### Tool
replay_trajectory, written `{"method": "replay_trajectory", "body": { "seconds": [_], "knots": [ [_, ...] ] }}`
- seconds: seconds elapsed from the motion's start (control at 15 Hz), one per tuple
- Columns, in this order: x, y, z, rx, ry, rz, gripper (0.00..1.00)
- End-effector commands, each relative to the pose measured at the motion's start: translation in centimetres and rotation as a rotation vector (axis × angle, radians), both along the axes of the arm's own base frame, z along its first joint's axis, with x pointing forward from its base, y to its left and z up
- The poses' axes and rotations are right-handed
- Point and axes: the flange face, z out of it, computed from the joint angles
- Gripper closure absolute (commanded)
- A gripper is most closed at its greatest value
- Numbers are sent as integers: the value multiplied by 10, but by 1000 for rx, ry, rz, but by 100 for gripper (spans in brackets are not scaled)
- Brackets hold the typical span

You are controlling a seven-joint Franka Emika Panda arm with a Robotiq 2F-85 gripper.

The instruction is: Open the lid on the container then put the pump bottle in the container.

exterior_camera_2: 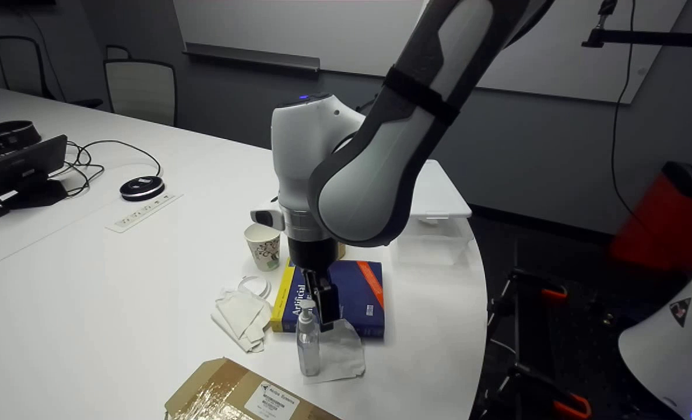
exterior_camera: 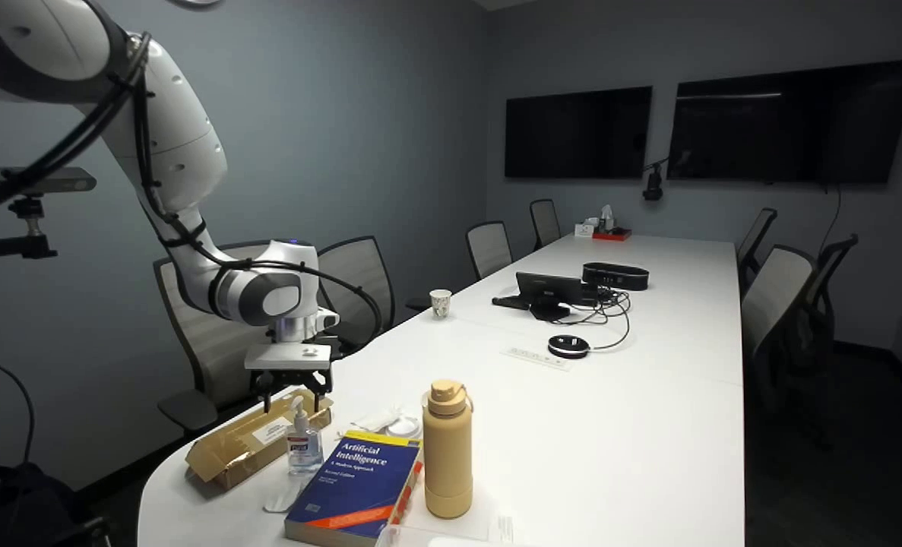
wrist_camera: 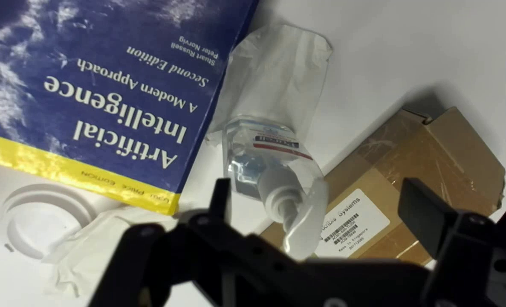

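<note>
Lid (exterior_camera_2: pixel 441 189): at top of clear container (exterior_camera_2: pixel 427 249); opened or not, can't tell
Pump bottle (exterior_camera: pixel 304 448): upright on counter (exterior_camera: pixel 610 441) near blue book (exterior_camera: pixel 363 482), outside container
Bottle into container: not done; grasp, carry, lower left, maybe lid first
Pincer (exterior_camera: pixel 292 406): fingers (wrist_camera: pixel 425 213) well apart, holding nothing; near pump, straddling unclear
Arm (exterior_camera: pixel 173 129): bent down, pincer pointing at counter

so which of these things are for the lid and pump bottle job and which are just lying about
For the job:
clear pump bottle
clear container
its white lid

Just lying about:
blue book
cardboard box
tan bottle
paper cup
crumpled white sheet
black puck on a cable
</note>
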Motion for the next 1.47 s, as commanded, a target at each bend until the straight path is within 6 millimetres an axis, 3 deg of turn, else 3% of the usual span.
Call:
{"method": "replay_trajectory", "body": {
  "seconds": [0.0,0.13,0.73,0.8,0.87,1.13,1.4],
  "knots": [
    [13,14,-2,-5,-31,12,0],
    [17,18,-5,-8,-32,23,28],
    [22,20,-10,-27,-35,41,95],
    [22,20,-9,-28,-36,42,99],
    [23,20,-8,-29,-37,44,95],
    [23,16,-3,-28,-34,43,95],
    [20,0,13,-34,-41,5,95]
  ]
}}
